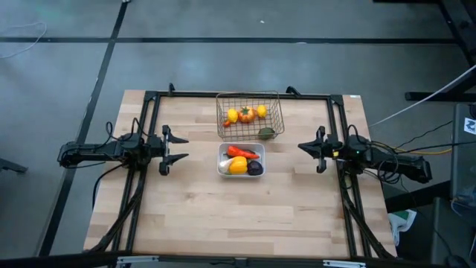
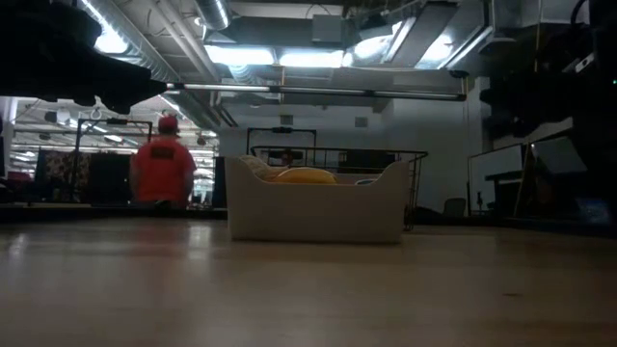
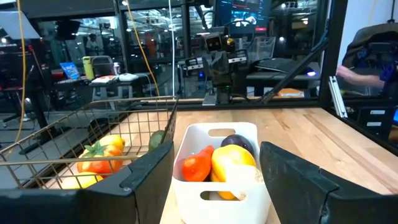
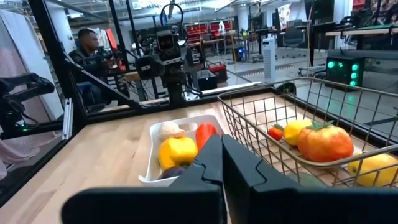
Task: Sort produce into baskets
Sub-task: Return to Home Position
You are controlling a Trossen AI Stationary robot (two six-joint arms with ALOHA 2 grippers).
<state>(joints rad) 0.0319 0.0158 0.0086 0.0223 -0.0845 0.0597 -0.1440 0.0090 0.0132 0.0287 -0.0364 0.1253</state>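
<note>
Presently the produce (image 1: 246,114) lies in the basket (image 1: 277,104) and the tray (image 1: 222,152), mid-table (image 1: 223,216). The left claw (image 1: 182,148) is spread and the right claw (image 1: 303,147) pressed together, both empty. Pieces look light, rounded (probably slippery): grip across the middle.

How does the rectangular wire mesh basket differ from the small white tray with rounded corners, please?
The rectangular wire mesh basket is larger and see-through; the small white tray is solid-walled. The basket sits by the table's back edge, the tray just nearer the middle. Both are upright and hold produce.
</note>
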